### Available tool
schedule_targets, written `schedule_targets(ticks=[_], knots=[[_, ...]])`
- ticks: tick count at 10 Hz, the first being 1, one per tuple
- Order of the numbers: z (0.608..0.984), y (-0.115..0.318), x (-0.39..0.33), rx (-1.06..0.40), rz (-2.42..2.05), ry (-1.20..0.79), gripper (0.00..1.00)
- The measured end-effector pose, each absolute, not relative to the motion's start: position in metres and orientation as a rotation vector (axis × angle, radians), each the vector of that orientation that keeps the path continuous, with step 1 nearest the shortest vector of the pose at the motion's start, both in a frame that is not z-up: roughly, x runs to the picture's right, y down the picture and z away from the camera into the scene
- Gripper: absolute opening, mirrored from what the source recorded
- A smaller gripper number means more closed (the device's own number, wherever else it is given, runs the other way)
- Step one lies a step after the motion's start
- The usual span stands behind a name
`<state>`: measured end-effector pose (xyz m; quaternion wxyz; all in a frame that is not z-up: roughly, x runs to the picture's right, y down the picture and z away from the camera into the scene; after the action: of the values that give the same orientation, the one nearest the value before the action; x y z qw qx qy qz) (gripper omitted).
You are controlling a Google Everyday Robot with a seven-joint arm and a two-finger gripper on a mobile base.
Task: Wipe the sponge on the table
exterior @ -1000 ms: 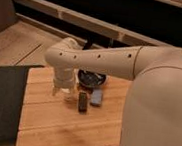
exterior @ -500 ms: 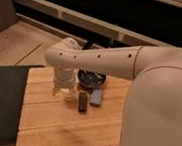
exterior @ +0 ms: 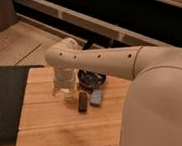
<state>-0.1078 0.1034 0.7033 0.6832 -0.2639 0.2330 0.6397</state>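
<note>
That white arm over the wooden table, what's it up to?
A robot arm reaches across the table, and its gripper hangs well above the planks, just left of a dark bar. The sponge it is meant to wipe with lies flat on the wood on the bar's other side, not picked up yet. A dark round object sits behind them, and a grey mat lies along the table's left side.
</note>
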Motion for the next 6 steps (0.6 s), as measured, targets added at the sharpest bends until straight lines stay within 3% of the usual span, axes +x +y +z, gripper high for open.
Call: schedule_targets(ticks=[6], knots=[[0.7072, 0.0945, -0.1076, -0.57, 1.437, 0.49, 0.65]])
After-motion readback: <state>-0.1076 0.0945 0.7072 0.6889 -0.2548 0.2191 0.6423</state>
